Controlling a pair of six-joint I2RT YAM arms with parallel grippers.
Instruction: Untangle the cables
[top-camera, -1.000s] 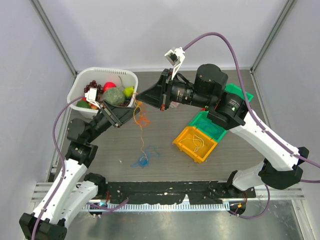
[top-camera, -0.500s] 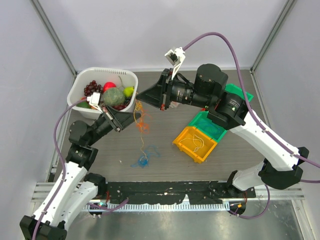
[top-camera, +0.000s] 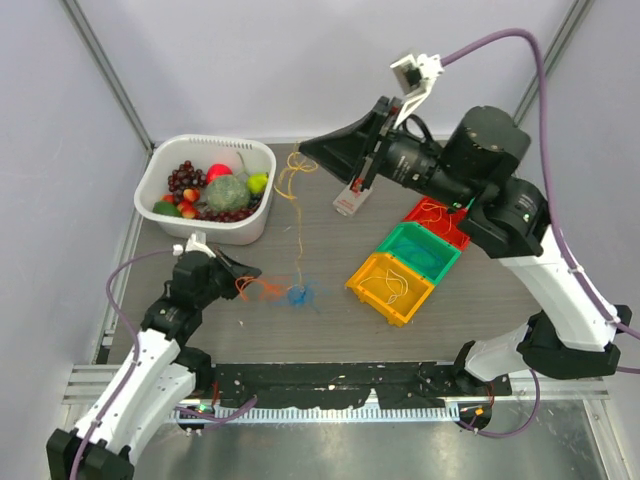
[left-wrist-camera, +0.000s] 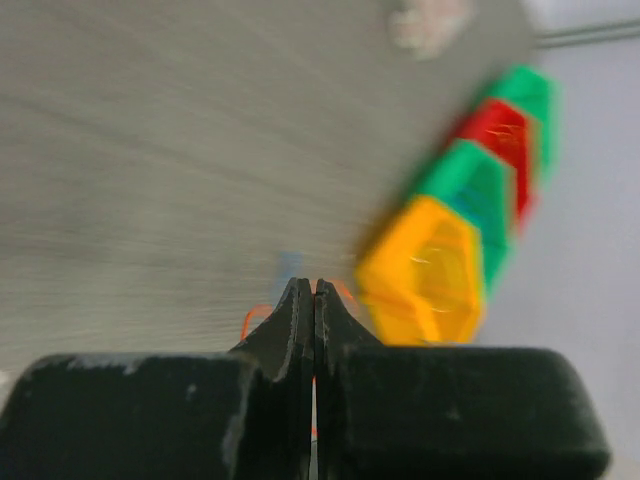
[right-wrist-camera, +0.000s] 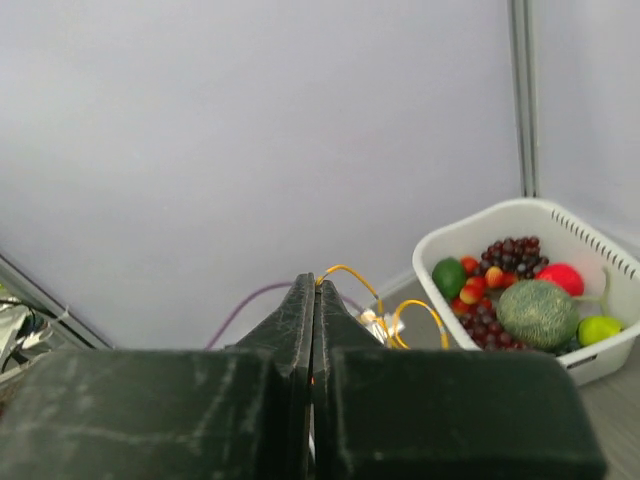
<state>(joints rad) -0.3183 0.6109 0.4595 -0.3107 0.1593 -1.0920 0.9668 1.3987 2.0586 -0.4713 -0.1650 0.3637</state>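
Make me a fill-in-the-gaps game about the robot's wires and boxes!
The white basket is full of ___.
Between the yellow box and the red box sits a ___ box.
The right end effector is shut on a yellow wire running to a little tangle coloured ___.
The left end effector is ___ on the orange wire.
Missing words: fruit, green, blue, shut.

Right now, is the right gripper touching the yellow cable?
Touching. The right wrist view shows the right gripper shut on the yellow cable, which loops out from between its fingertips.
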